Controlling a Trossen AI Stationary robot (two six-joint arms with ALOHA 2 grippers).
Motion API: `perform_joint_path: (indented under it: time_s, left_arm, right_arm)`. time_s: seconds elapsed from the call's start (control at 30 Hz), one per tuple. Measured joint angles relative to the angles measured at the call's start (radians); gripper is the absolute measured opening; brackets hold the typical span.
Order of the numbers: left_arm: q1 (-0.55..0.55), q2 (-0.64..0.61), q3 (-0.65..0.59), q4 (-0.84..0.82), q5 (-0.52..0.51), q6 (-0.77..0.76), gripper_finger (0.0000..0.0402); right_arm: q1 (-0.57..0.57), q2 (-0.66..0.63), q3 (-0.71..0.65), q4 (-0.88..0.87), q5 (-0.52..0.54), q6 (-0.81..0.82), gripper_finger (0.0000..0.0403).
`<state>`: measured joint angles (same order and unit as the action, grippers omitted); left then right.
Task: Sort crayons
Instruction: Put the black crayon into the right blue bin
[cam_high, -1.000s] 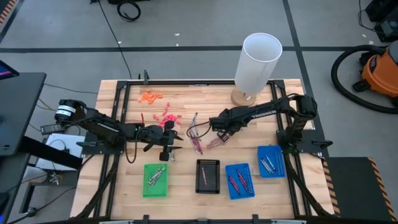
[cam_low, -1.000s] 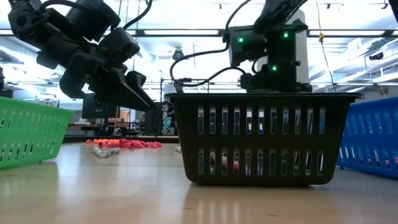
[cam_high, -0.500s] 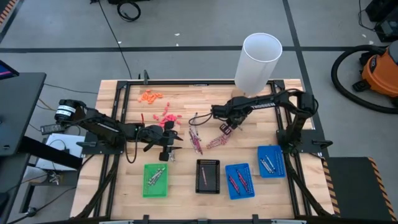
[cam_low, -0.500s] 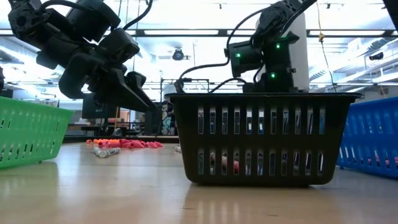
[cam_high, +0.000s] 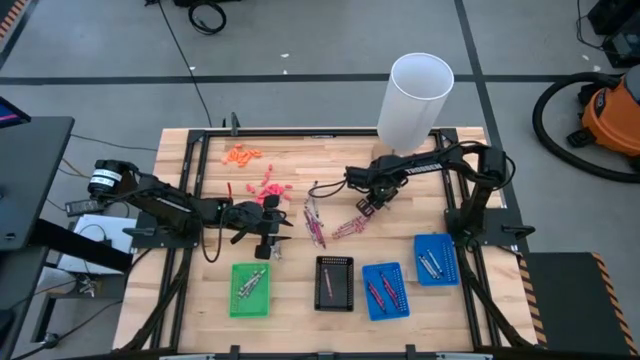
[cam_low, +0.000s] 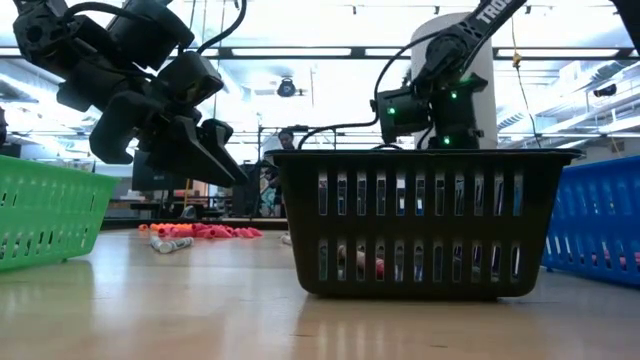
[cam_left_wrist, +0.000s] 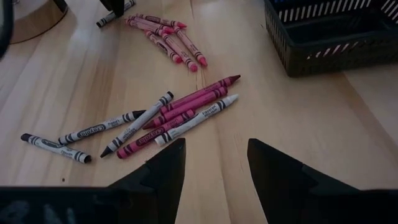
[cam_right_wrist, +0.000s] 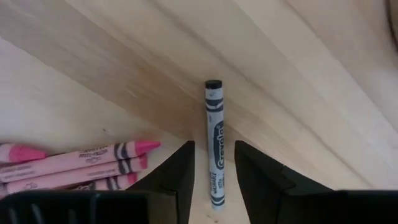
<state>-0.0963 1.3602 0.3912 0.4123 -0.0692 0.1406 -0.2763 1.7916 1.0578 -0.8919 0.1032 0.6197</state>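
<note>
label: "Crayola" on grey crayon (cam_right_wrist: 215, 152), pink ones alongside | on table (cam_high: 300, 290), mid | right gripper (cam_right_wrist: 212, 167) fingers parted around it, grip unclear | left gripper (cam_left_wrist: 212, 163) open, empty

Crayons (cam_high: 335, 225) lie mid-table; green (cam_high: 250, 288), black (cam_high: 334, 283) and blue trays (cam_high: 386, 291) line the front

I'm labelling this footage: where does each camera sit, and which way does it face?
High: overhead, straight down; both arms, the left gripper, the right gripper.
Low: table height, facing the black basket; both arms above.
Left wrist: past its open fingers, crayons.
Right wrist: fingers astride a grey crayon.
Shared: black basket, high and low.
</note>
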Motion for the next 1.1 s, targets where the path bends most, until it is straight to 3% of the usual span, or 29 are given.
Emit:
perform_joint_path:
  time_s: [0.27, 0.6, 1.1]
  left_arm:
    - [0.0, 0.0, 0.0, 0.007, 0.0, 0.0, 0.0185]
    - [0.0, 0.0, 0.0, 0.008, -0.001, 0.0, 0.0185]
    - [0.0, 0.0, 0.0, 0.01, -0.004, -0.001, 0.0185]
  right_arm:
    - [-0.032, -0.009, -0.067, 0.067, -0.083, -0.014, 0.011]
    - [-0.033, -0.011, -0.072, 0.074, -0.101, 0.006, 0.0021]
    - [0.08, -0.24, -0.081, 0.013, -0.053, 0.189, 0.0039]
